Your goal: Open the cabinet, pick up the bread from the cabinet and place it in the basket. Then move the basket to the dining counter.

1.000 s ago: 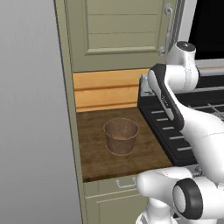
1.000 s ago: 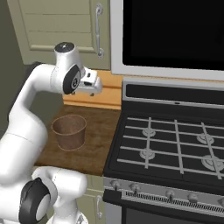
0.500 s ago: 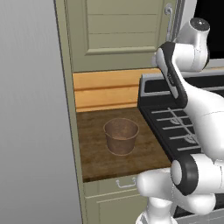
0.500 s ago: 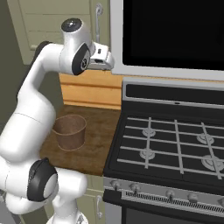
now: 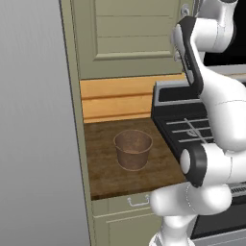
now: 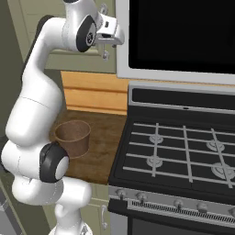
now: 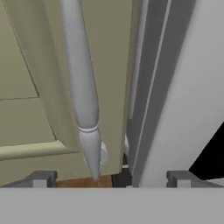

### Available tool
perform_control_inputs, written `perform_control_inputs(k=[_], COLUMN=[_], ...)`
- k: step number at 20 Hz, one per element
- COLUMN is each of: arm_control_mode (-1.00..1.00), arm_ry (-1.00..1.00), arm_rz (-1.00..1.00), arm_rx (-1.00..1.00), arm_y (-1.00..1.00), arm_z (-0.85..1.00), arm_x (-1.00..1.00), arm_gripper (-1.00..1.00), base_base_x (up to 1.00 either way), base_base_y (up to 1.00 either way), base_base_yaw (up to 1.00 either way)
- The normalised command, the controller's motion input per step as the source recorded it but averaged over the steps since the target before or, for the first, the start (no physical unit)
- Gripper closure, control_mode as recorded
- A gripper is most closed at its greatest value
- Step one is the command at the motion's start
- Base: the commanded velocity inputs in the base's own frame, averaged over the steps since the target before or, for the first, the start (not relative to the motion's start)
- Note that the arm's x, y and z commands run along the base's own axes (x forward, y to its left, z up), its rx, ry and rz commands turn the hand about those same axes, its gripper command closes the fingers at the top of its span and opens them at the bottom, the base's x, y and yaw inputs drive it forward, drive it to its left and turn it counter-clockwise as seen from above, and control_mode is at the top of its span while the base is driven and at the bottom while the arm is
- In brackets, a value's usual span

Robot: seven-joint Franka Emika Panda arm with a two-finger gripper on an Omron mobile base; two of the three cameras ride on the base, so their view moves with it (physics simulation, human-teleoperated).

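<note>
Step in hand: opening the cabinet (image 5: 129,38); its door is shut, so the bread is hidden behind it and I cannot say where inside it sits.
Fingers (image 7: 111,178): spread wide apart, holding nothing; both tips show at the near edge of the hand view, one to each side of the lower end of the handle.
Handle (image 7: 81,87): long whitish bar, upright on the right edge of the door, its tapered lower tip just above the line between my tips; in the hand view it leans slightly, so my wrist is not square to it.
Hand position: raised high at the door's right edge, next to the dark oven panel (image 6: 183,32) above the stove (image 6: 179,147).
Basket (image 5: 133,149): upright on the short wood bench (image 5: 103,163) below the cabinet, left of the stove, apparently empty, well below my hand.
Dining counter: I cannot place it from here.
How to do it well (judgement): advance until the bar sits fully between the fingers, higher up than the thin tip, where the shaft is thicker; level the wrist to the bar first. Close firmly, then pull along the door's arc, hinge presumably on the left.
Risk (judgement): gripping the taper invites slip; little room beside the oven panel on the right.
</note>
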Motion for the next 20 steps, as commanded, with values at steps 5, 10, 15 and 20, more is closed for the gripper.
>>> perform_control_inputs(k=[5, 10, 15, 20], arm_control_mode=[-1.0, -1.0, -1.0, -1.0], arm_ry=[-0.11, 0.0, -0.06, -0.08], arm_rz=[-0.01, 0.0, 0.0, 0.0], arm_rx=[0.04, 0.11, 0.0, -0.01], arm_y=[0.01, 0.0, 0.09, 0.17], arm_z=[0.35, 0.0, -0.04, -0.12], arm_x=[0.19, 0.36, 0.05, 0.0], arm_gripper=[-1.0, -1.0, -1.0, -1.0], base_base_x=[0.0, 0.0, 0.0, 0.0], base_base_y=[0.0, 0.0, 0.0, 0.0], base_base_yaw=[0.0, 0.0, 0.0, 0.0])
